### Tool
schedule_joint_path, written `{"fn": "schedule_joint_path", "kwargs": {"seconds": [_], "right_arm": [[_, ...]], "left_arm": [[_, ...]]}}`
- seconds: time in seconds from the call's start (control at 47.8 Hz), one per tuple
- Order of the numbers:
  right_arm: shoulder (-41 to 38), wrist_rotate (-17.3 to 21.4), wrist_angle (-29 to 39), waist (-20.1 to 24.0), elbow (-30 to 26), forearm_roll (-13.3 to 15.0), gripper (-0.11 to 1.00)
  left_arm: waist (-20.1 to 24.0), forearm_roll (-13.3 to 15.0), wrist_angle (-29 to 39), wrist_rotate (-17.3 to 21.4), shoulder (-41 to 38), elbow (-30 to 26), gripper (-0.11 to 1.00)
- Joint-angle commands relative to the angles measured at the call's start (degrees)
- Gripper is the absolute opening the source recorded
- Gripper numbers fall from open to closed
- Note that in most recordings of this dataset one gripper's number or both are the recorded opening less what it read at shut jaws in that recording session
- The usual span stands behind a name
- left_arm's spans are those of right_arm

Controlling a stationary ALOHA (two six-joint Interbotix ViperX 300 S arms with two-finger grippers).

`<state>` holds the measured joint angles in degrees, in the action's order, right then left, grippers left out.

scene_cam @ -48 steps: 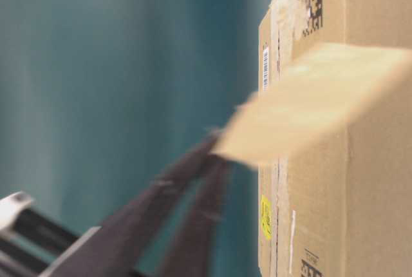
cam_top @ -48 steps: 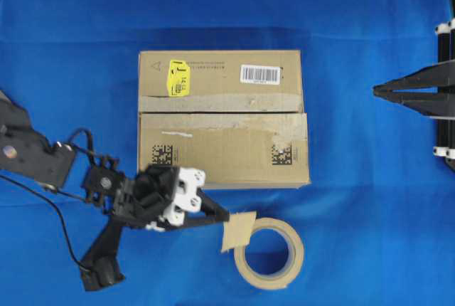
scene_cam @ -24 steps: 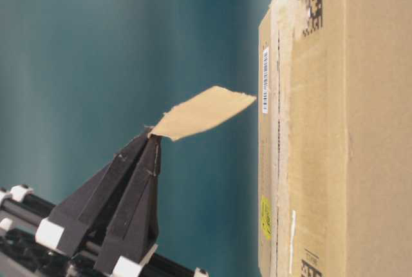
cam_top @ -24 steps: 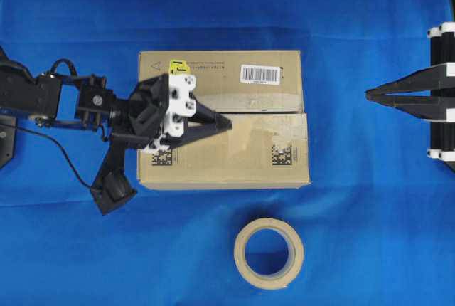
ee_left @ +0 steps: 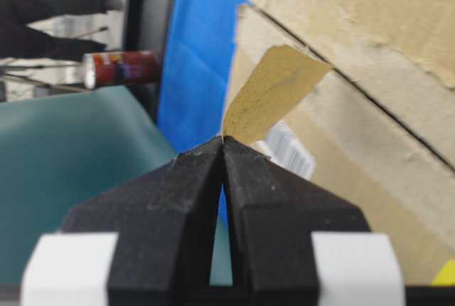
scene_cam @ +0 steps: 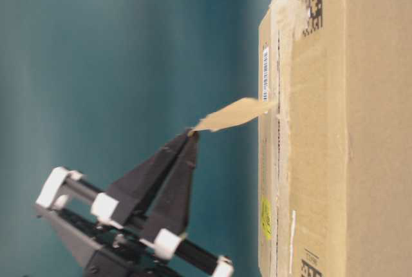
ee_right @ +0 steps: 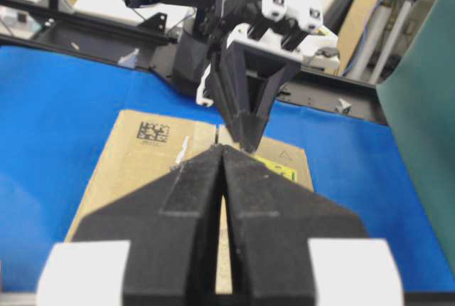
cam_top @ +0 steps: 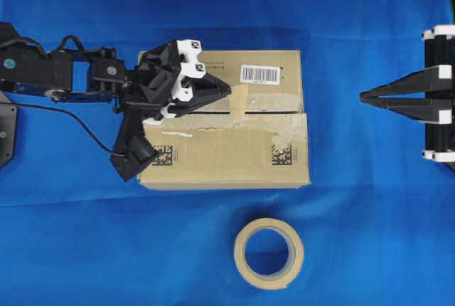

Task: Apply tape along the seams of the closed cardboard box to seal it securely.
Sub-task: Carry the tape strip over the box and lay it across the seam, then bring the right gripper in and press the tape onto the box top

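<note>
Brown cardboard box (cam_top: 224, 132) centred on blue cloth (cam_top: 370, 235). Left gripper (cam_top: 229, 91) above box's far flap, jaws pinched together on corner of tan tape (cam_top: 239, 98). Tape's free end touches box top at seams (cam_top: 274, 113), near barcode label (cam_top: 259, 73). Right gripper (cam_top: 362, 97) well apart at box's right, jaws together, holding nothing. Beige tape roll (cam_top: 269, 252) on cloth, near side of box.

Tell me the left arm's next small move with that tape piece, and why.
Probably lower the left gripper toward the cardboard box so the tape lies flat. Only its far edge meets the box near the seams; the pinched end stands off, angled.
</note>
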<state>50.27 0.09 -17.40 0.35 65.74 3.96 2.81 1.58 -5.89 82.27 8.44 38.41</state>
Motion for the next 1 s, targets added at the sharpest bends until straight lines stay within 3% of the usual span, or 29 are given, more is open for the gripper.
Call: {"fn": "schedule_joint_path", "kwargs": {"seconds": [0.0, 0.251, 0.46, 0.878, 0.982], "right_arm": [[-0.4, -0.2, -0.6, 0.0, -0.6, 0.1, 0.00], [-0.4, -0.3, -0.5, -1.0, -0.5, 0.1, 0.00], [-0.7, -0.3, -0.5, -1.1, -0.5, 0.1, 0.00], [-6.7, 0.4, -4.8, -1.1, -1.5, -0.2, 0.00], [-10.2, 0.5, -6.6, -1.1, -2.5, -1.3, 0.00]], "left_arm": [[-0.3, 0.0, 0.0, -0.4, -0.2, -1.6, 0.00], [-1.1, 0.3, 0.1, -0.9, -0.4, -1.6, 0.00], [-0.3, 0.2, 3.0, -3.7, -0.5, -0.9, 0.00], [0.2, 0.1, 10.8, -1.8, -1.1, -1.7, 0.00], [0.2, 0.1, 13.0, -0.9, -1.1, -1.7, 0.00]]}}
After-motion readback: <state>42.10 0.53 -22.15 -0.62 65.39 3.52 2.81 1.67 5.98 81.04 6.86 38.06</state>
